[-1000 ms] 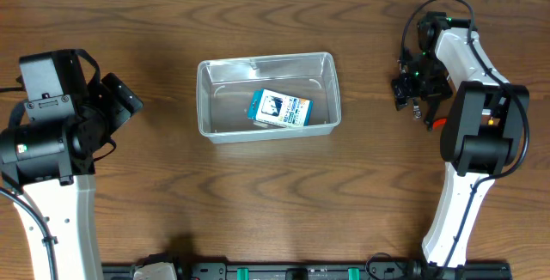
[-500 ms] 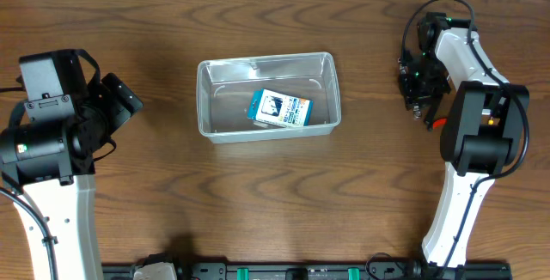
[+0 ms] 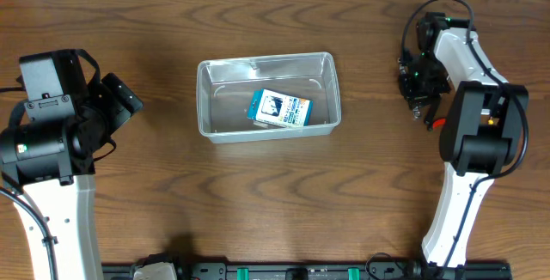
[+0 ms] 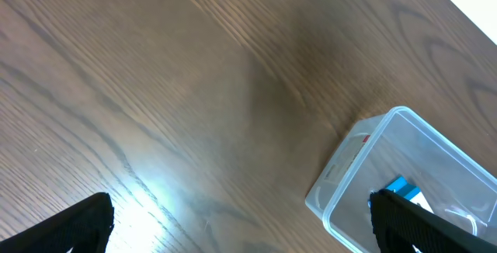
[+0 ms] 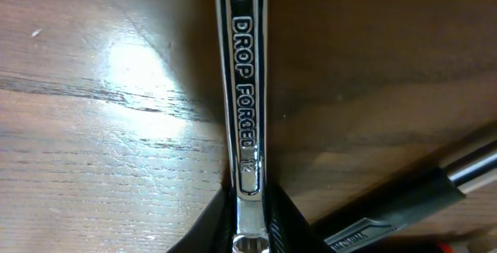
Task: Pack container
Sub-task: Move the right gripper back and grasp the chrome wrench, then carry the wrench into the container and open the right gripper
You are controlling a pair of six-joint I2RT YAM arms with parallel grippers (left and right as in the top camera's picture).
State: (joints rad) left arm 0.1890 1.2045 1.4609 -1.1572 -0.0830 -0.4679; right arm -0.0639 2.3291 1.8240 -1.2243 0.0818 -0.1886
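The container [image 3: 203, 100], a clear plastic tub, sits at the table's middle with a blue and white box [image 3: 280, 107] lying inside. The left wrist view shows one corner of the container [image 4: 349, 177] and the box [image 4: 404, 186]. My left gripper [image 3: 120, 100] hangs open to the tub's left, its fingers [image 4: 85, 222] wide apart over bare wood. My right gripper [image 3: 418, 91] is down at the table's right side. Its jaws press both sides of a chrome wrench [image 5: 242, 74] stamped "DROP FORGED", which lies on the wood.
A second tool with a black handle and a metal shaft [image 5: 419, 199] lies slanted just right of the wrench. A small red-orange part [image 3: 438, 124] shows beside the right arm. The tabletop is dark wood grain.
The right gripper's jaws have come together on the wrench shaft. The left arm, the container and the box have not moved.
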